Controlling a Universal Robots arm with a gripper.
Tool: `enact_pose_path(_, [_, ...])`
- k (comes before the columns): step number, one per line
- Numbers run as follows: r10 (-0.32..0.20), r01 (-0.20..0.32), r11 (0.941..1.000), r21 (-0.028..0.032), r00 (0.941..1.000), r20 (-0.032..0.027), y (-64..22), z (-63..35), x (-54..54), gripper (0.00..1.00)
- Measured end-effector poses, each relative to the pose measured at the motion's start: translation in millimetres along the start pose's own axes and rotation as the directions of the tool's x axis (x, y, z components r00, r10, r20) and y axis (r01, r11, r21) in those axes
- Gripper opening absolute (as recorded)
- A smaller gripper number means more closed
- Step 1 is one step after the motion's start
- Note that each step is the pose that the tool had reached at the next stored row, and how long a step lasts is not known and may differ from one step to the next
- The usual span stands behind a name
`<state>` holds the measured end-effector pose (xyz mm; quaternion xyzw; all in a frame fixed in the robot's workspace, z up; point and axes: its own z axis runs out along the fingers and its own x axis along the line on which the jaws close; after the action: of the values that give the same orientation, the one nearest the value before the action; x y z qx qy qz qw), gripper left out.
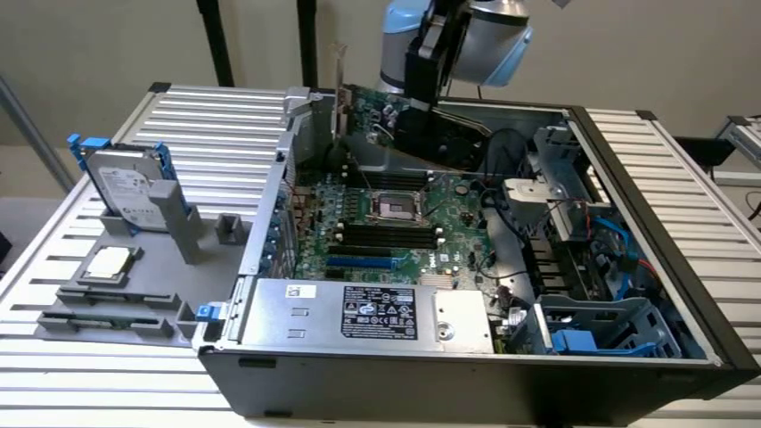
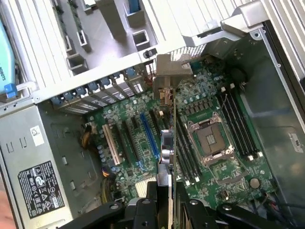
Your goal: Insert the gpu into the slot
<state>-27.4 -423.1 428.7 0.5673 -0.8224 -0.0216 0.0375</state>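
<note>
My gripper hangs over the far part of the open computer case, shut on the gpu, a flat black card held on edge above the green motherboard. In the wrist view the gpu appears edge-on, its metal bracket toward the case's rear wall, with my black fingers clamped on either side of it. The bright-blue slot lies near the power supply, well away from the card. In the wrist view the slot runs just beside the card's edge, apart from it.
A silver labelled power-supply box fills the near end of the case. The square CPU socket and black memory slots sit mid-board. A drive cage with blue cables is at the exterior view's right. A hard drive stands in a grey holder outside.
</note>
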Motion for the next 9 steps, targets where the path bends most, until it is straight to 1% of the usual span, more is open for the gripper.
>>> enact_pose_path(3, [-0.056, 0.056, 0.9984, 0.0012, 0.9984, -0.0023, 0.0, 0.0, 0.0, 0.26])
enact_pose_path(5, [-0.091, 0.091, 0.9959, 0.0012, 0.9959, -0.0014, 0.0, 0.2, 0.0, 0.26])
enact_pose_path(7, [-0.123, 0.123, 0.9925, 0.0006, 0.9925, 0.0020, 0.0, 0.7, 0.0, 0.26])
enact_pose_path(9, [-0.156, 0.156, 0.9878, -0.0003, 0.9878, 0.0073, -0.1, 1.6, -0.1, 0.26])
